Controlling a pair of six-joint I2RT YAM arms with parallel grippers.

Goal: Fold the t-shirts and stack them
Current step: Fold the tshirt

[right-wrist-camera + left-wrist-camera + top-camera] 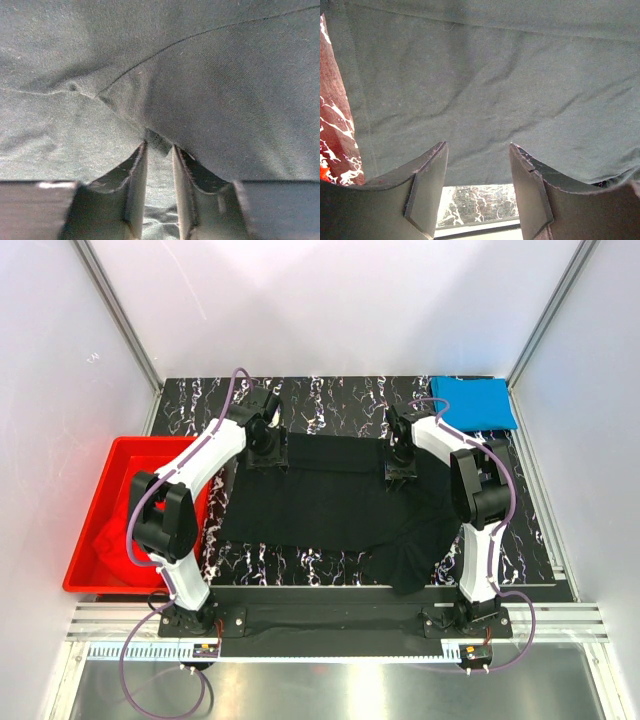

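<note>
Lying spread flat mid-table, black shirt [330, 505] had its 5 o'clock corner bunched up. Right gripper [159, 145] sat on the shirt, in from its far edge, fingers nearly together and closing on a small raised fold of the cloth. Left gripper [477, 145] hovered over the shirt's far left part, fingers apart, with plain cloth below their tips and nothing pinched. Blue shirt [475, 403] lay folded in the table's [330, 405] 1 o'clock corner. Red shirt [110, 540] was crumpled in tub [88, 525] at 9 o'clock.
</note>
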